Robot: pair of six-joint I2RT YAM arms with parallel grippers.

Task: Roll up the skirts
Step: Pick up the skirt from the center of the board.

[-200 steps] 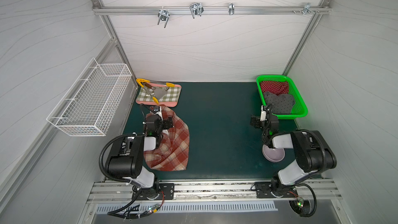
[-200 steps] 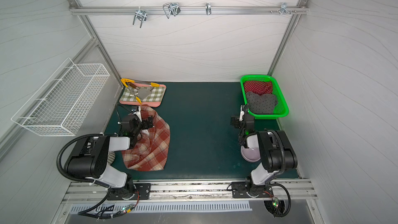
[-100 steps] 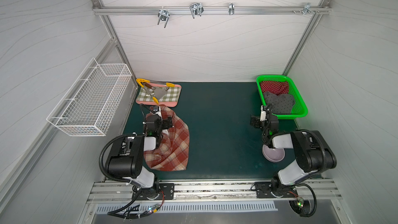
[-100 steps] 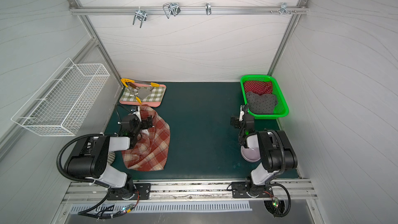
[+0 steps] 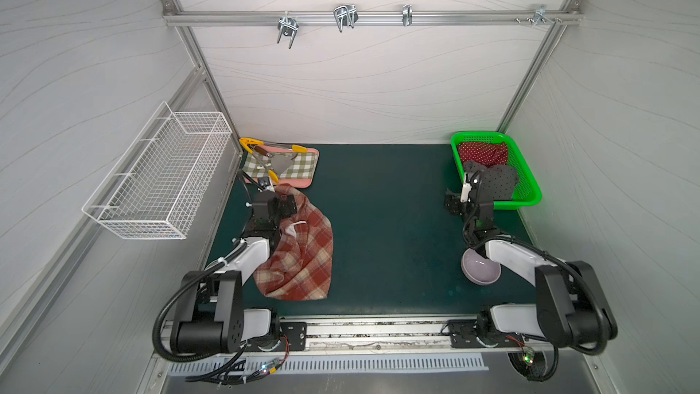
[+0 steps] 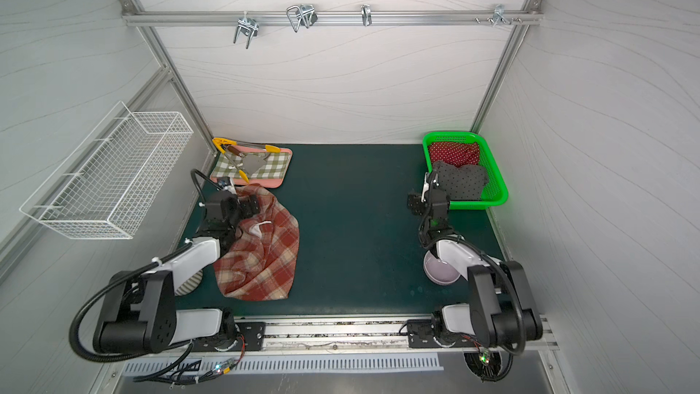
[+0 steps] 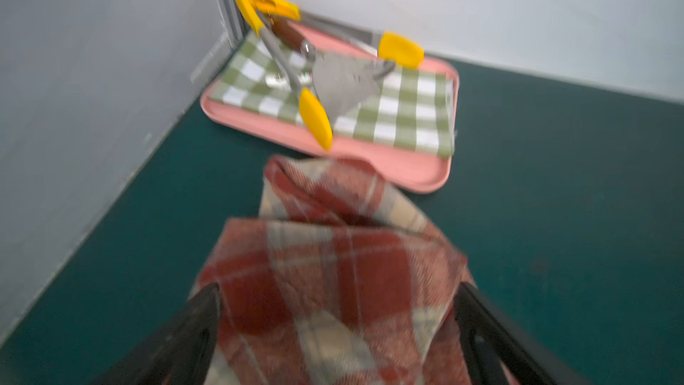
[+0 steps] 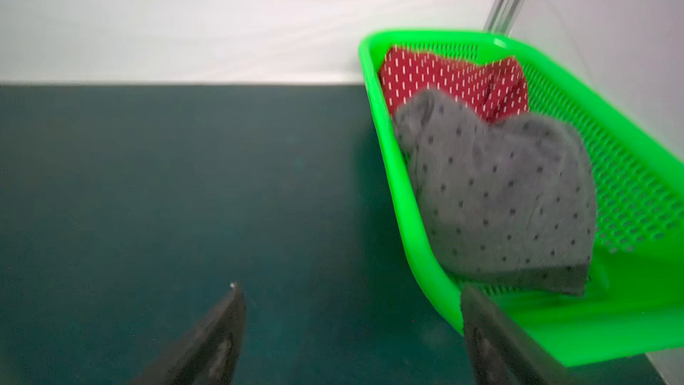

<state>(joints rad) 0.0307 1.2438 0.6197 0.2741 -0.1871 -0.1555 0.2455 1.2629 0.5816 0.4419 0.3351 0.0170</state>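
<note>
The left arm (image 5: 252, 255) reaches over the plaid skirt (image 5: 305, 259), fingers (image 7: 185, 335) spread.

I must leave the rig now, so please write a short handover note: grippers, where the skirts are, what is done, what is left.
Left gripper: open, jaws astride one end of the plaid skirt.
Right gripper: open, empty, beside the green basket.
Plaid skirt lies crumpled on the table, not rolled.
Done, it seems: red dotted skirt and grey dotted skirt, bundled in the basket.
Left: roll the plaid skirt.

Plaid skirt (image 5: 303, 259) woolly cloth; green basket (image 5: 519, 204) glossy perforated plastic.
</note>
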